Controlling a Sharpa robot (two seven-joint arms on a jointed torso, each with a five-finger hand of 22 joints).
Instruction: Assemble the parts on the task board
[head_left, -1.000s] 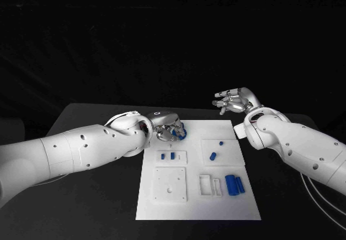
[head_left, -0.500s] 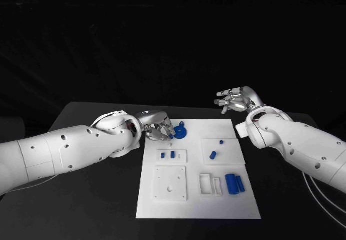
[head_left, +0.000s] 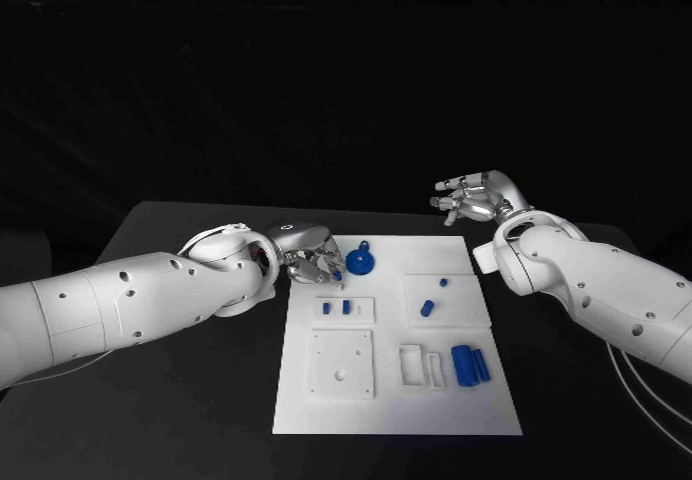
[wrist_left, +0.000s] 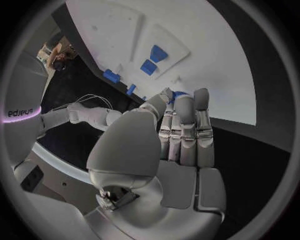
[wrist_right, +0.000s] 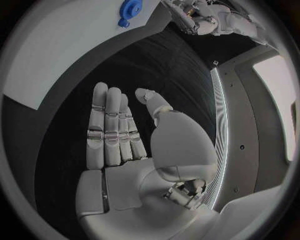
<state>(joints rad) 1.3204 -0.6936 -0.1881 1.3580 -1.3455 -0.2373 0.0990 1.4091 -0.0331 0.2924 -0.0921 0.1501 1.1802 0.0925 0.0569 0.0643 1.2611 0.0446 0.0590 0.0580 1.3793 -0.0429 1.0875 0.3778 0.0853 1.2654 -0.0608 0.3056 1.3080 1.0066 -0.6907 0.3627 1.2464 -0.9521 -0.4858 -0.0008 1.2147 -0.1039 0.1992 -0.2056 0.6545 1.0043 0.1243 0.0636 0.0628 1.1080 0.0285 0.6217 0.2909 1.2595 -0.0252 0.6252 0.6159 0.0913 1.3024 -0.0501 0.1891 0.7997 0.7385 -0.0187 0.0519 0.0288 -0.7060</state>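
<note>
Since a sec ago your left hand (head_left: 312, 262) moved away from the round blue part (head_left: 359, 264) — it lies on the task board's (head_left: 397, 420) far edge, fingers not opened. Small, light, stiff, prob slippery — pinch its rim. Right hand (head_left: 473, 198) open, empty.

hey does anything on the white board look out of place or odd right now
Nothing looks damaged or spilled. One round blue part lies loose on the flat far end of the task board, outside the raised white fixtures, just beside the left robot hand. The other blue pieces sit on or next to fixtures, except a small one held in the left hand's fingertips.
</note>
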